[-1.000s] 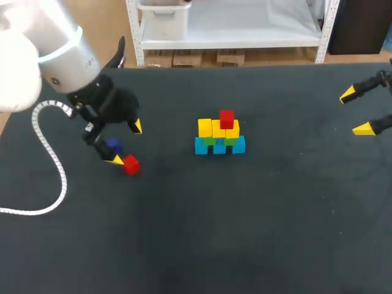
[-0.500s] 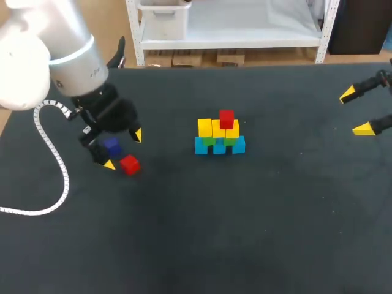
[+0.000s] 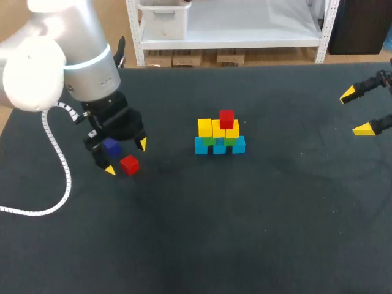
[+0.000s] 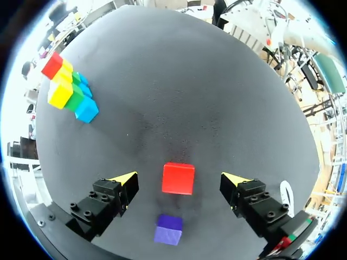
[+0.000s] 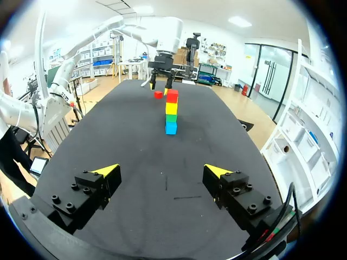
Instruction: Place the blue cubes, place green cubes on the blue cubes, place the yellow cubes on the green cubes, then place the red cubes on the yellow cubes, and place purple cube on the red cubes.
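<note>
I am holding my left gripper (image 3: 126, 157) spread wide. The loose red cube (image 4: 178, 178) is lying between its fingers, touching neither, and the purple cube (image 4: 168, 229) is sitting just behind it, nearer the wrist. Both are lying well left of the stack (image 3: 219, 135). My right gripper (image 3: 355, 111) is hanging spread open, far right of the stack.

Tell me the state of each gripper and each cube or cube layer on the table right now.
left gripper, open, straddling the loose red cube, not touching.
right gripper, open, empty.
loose red cube, flat on the table, ungripped.
purple cube, on the table, not stacked.
stack, upright: blue cubes, green cubes, yellow cubes, one stacked red cube on top.
</note>
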